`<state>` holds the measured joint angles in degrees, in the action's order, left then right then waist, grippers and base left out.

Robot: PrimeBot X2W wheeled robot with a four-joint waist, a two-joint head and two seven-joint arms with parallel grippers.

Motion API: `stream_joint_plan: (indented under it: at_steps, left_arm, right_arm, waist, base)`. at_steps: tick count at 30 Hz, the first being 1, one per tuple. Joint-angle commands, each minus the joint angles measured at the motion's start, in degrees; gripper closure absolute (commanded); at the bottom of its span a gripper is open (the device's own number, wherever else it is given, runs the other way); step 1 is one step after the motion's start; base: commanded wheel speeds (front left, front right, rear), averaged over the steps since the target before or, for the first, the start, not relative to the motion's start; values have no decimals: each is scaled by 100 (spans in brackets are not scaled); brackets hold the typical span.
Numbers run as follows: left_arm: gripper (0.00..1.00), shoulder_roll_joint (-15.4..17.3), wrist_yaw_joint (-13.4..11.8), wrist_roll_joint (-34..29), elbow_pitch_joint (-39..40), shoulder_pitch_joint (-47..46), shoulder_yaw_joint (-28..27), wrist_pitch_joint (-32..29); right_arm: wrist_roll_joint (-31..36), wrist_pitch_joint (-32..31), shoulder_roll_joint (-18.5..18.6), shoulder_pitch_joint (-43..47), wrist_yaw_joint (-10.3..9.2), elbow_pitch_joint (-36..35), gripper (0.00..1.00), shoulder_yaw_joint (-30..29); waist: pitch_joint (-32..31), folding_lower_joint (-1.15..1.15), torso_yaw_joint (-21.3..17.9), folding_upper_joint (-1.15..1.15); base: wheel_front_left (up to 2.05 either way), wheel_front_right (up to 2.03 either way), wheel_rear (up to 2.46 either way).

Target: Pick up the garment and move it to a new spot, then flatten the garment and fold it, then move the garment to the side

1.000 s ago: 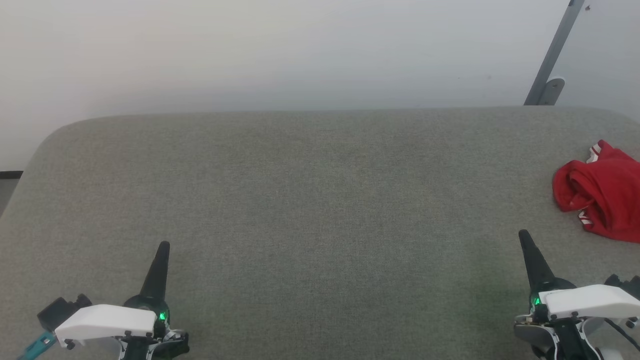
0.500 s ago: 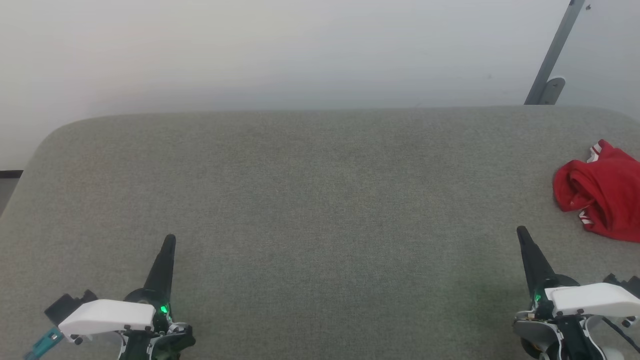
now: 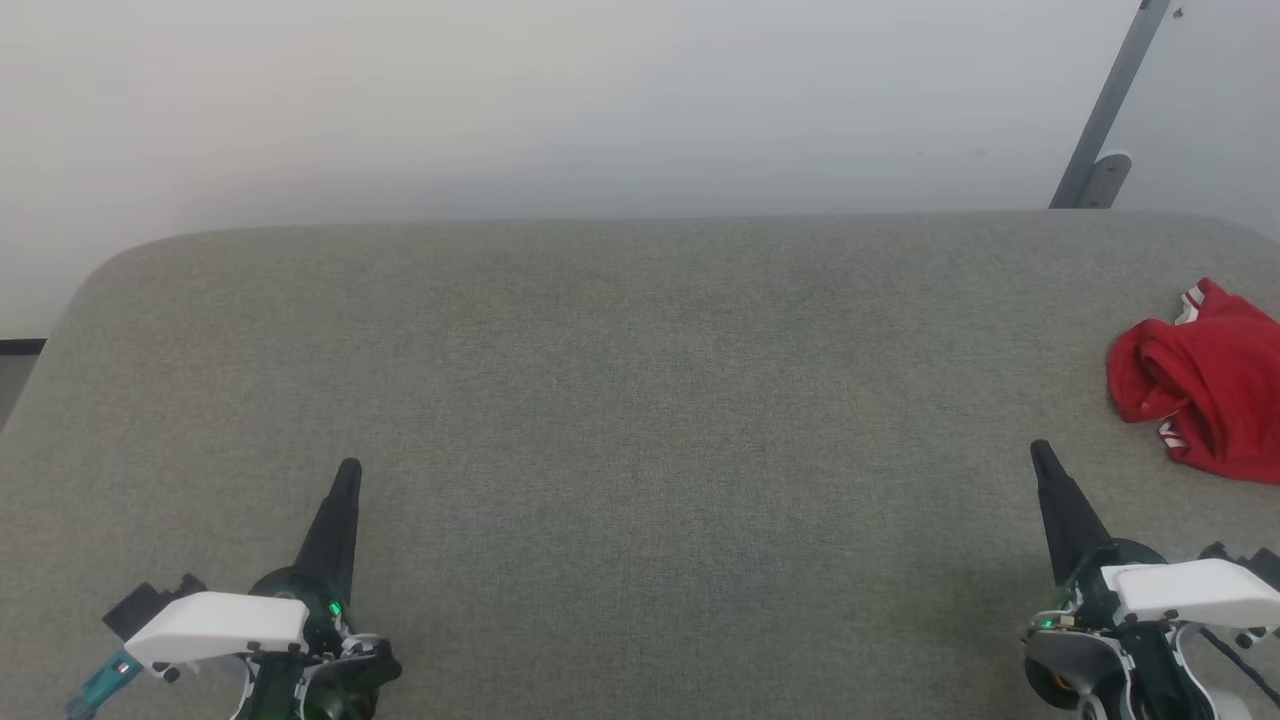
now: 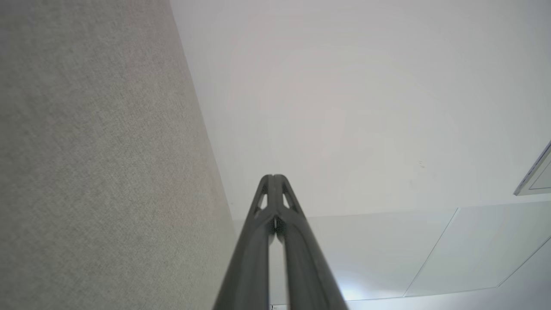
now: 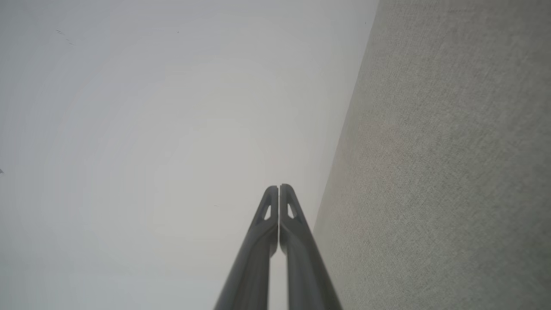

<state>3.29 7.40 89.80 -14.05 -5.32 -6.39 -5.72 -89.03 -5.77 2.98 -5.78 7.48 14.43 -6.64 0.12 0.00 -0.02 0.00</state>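
The left gripper (image 3: pixel 350 470) had its two dark fingers (image 4: pixel 254 249) pressed together. In the left wrist view the tips met with only a hairline seam between them, and nothing was held. In the head view it pointed up and a little to the right, over the near left part of the grey padded surface (image 3: pixel 640 380). The tips were held well above the fabric, not touching it. Behind the fingers sat a white wrist cover (image 3: pixel 220 622) with a small green light (image 3: pixel 334 608) beside it.

The right gripper (image 3: pixel 1040 450) was closed the same way. Its fingers (image 5: pixel 297 258) lay flush against each other in the right wrist view, with nothing between them. It stood over the near right part of the surface, its tip leaning slightly left.

The garment (image 3: pixel 1205 385) was red, with a bit of red-and-white striped trim (image 3: pixel 1190 300) showing at its far corner. It lay crumpled in a heap near the surface's right side. It was farther from the robot than the right gripper, off to that gripper's right, and not touching it. The border of the head view cut off the garment's right side.

Past the far edge of the surface rose a pale wall (image 3: pixel 500 100). A grey metal bar (image 3: pixel 1110 100) slanted up the wall at the far right.
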Motion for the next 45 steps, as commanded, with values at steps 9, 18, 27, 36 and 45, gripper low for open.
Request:
stream_joint_plan:
  at_steps: [9,18,27,36,45]
  left_arm:
    - [100,-53,16,268,1,-130,-27,-103]
    - [100,-54,16,269,1,-129,-25,-97]
    - [100,-54,16,269,1,-129,-24,-96]
    - [100,-54,16,270,1,-129,-25,-95]
    - [100,-54,16,270,1,-129,-24,-95]
  right_arm:
    - [-348,-100,-19,-66,2,-56,100,11]
    - [-348,-98,-19,-64,2,-55,100,13]
    - [-349,-97,-18,-63,2,-55,100,12]
    - [-349,-97,-18,-63,2,-55,100,12]
    - [-349,-97,-18,-62,2,-55,100,12]
  waist:
    - [6,0,2,0]
    - [6,0,2,0]
    - [6,0,2,0]
    - [6,0,2,0]
    - [6,0,2,0]
  base:
    - [0,0,0]
    - [0,0,0]
    - [0,0,0]
    - [0,0,0]
    - [0,0,0]
